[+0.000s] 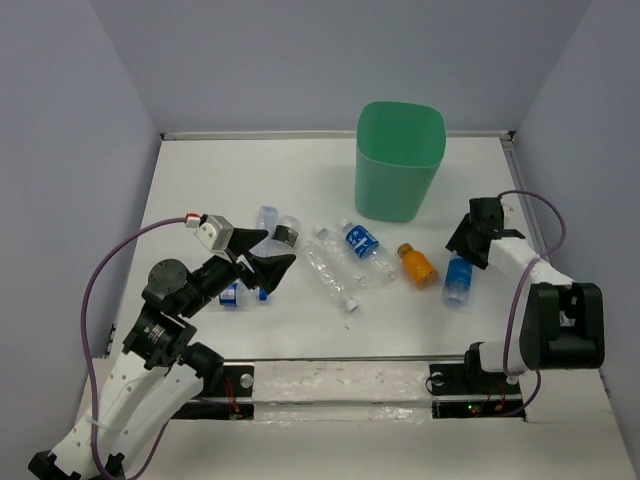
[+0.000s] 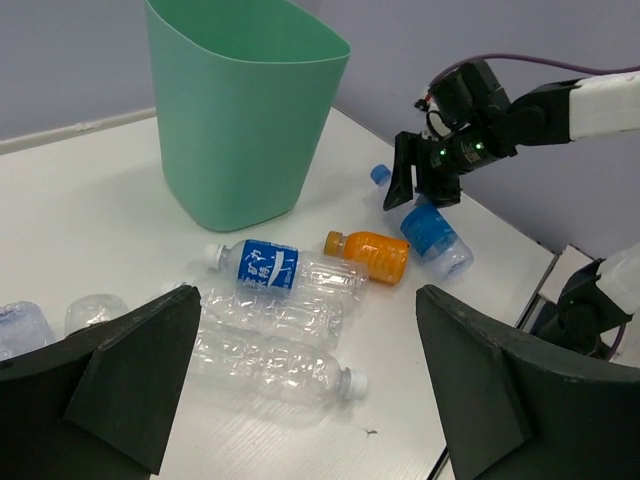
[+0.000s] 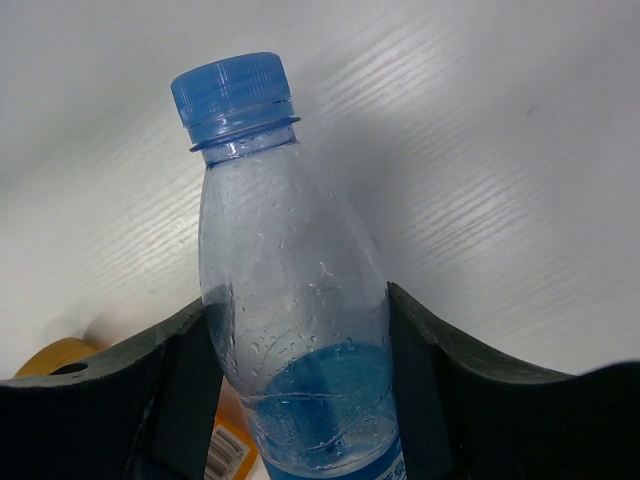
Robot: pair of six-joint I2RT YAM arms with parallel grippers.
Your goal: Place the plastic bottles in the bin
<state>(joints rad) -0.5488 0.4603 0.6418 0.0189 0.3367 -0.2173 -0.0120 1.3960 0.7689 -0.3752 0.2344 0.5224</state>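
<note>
Lying flat on the white table point(image 1: 200, 180) toward its right side, a blue-capped bottle point(image 3: 280, 200), clear with a blue label, long axis running near-to-far on a slight slant, cap aimed at the far wall, clear base toward the arm bases. Flanked at the shoulder by the right gripper point(image 3: 300, 300), pads against both sides, the body filling the narrow gap between them. Just beside it on the left, an orange bottle point(image 1: 417, 264), also on its side, cap pointing far-left; touching or merely close, impossible to tell. Farther left, a blue-labelled bottle point(image 1: 362, 247) and a long clear bottle point(image 1: 330, 270), flat and side by side on the same slant, white caps at opposite ends. Beyond these, at the far middle of the table, the mint-green bin point(image 1: 395, 195), upright, mouth open upward, wall rising well above every bottle, far-left of the blue-capped one and well apart from it. Over on the left, more bottles point(image 1: 285, 232) scattered flat beneath and around the left gripper point(image 1: 280, 246), spread wide and gripping nothing.
</note>
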